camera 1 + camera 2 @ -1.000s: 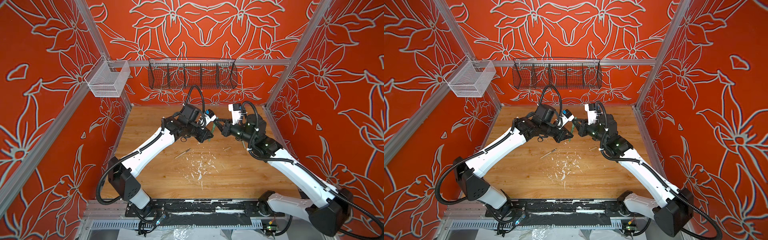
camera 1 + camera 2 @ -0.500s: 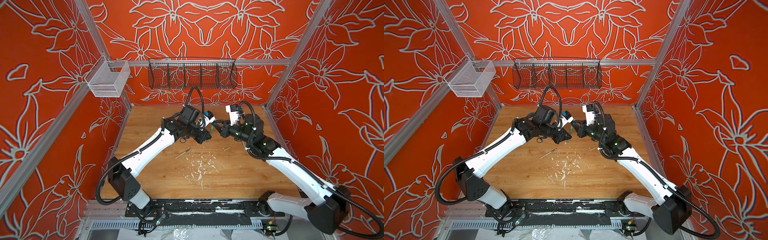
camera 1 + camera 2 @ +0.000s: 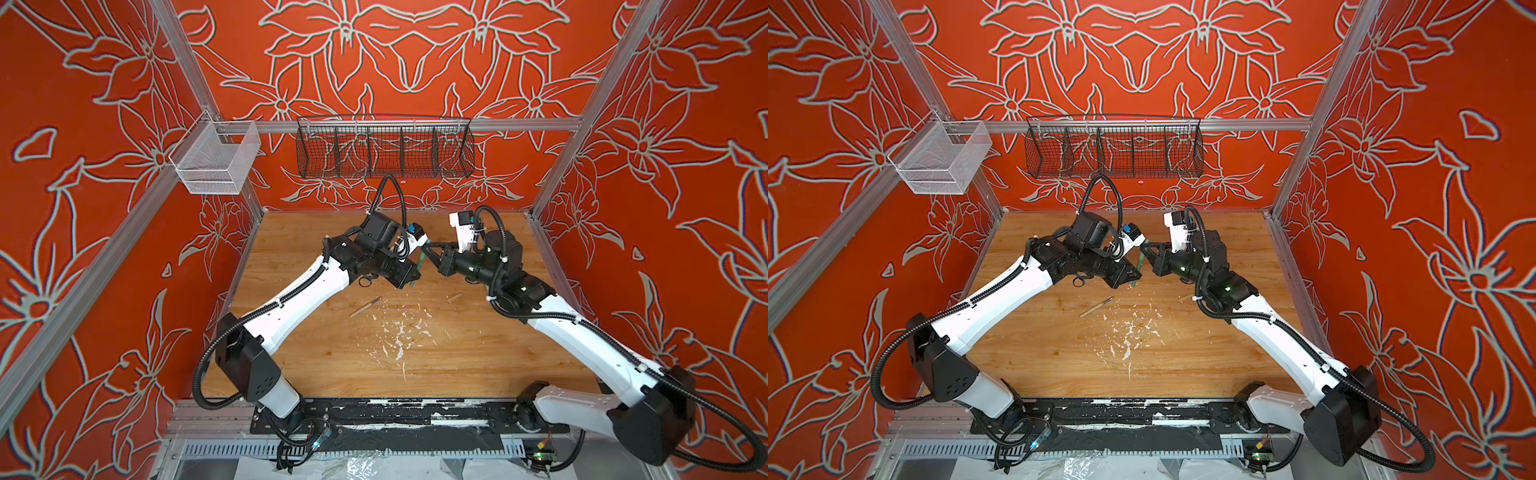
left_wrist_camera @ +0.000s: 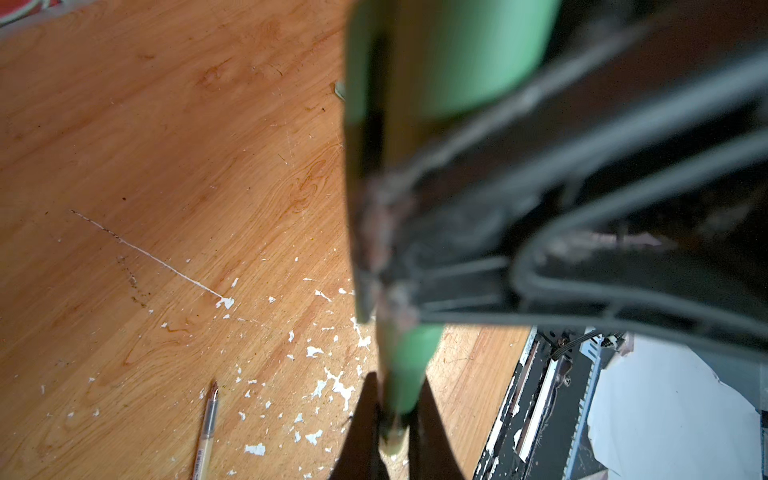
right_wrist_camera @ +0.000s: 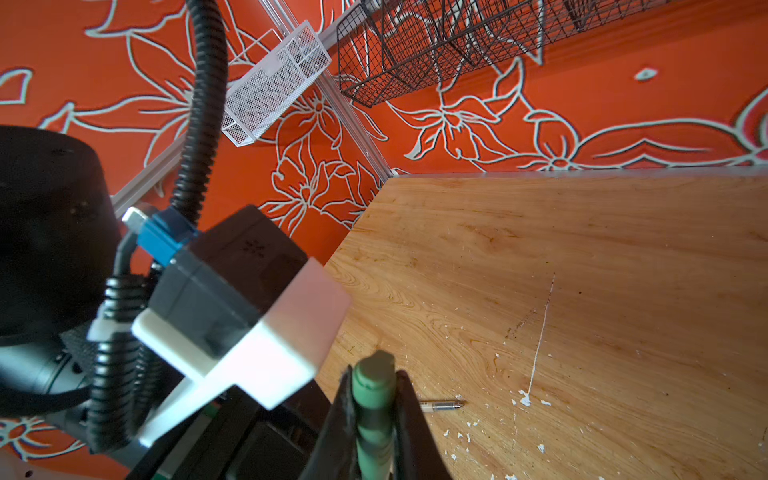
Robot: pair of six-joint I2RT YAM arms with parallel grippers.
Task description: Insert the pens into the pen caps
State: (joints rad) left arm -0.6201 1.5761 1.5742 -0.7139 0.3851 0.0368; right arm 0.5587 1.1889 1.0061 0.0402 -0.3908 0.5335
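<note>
Grip, left side: the left gripper [image 4: 397, 432] is clenched on the green pen [image 4: 410, 359], its two dark fingers pinching the shaft near one end; a short pale tip pokes out past them.
Grip, right side: the right gripper [image 5: 374, 419] is clamped on the green cap [image 5: 373, 384], whose rounded end stands just clear of the fingers.
Pen and cap: held in the air between the two grippers, in one line. The left wrist view shows the right gripper's finger crossing the green shaft. Whether the cap is fully seated on the pen I cannot tell.
Place: in both top views the grippers meet tip to tip over the back middle of the table [image 3: 311, 345], well above the wood.
Tan pen [image 3: 365, 306]: lying flat on the table, in front of the left gripper, apart from it, its pointed tip uncovered.
Tan cap [image 3: 454, 297]: lying on the wood beside the right arm, well apart from the tan pen.
White flecks [image 3: 400, 332]: scattered on the wood between the tan pen and the tan cap, nearer the front edge.
Back wall: a black wire basket [image 3: 384, 145] hangs on the rail; a white mesh basket [image 3: 216, 160] hangs at the left corner.
</note>
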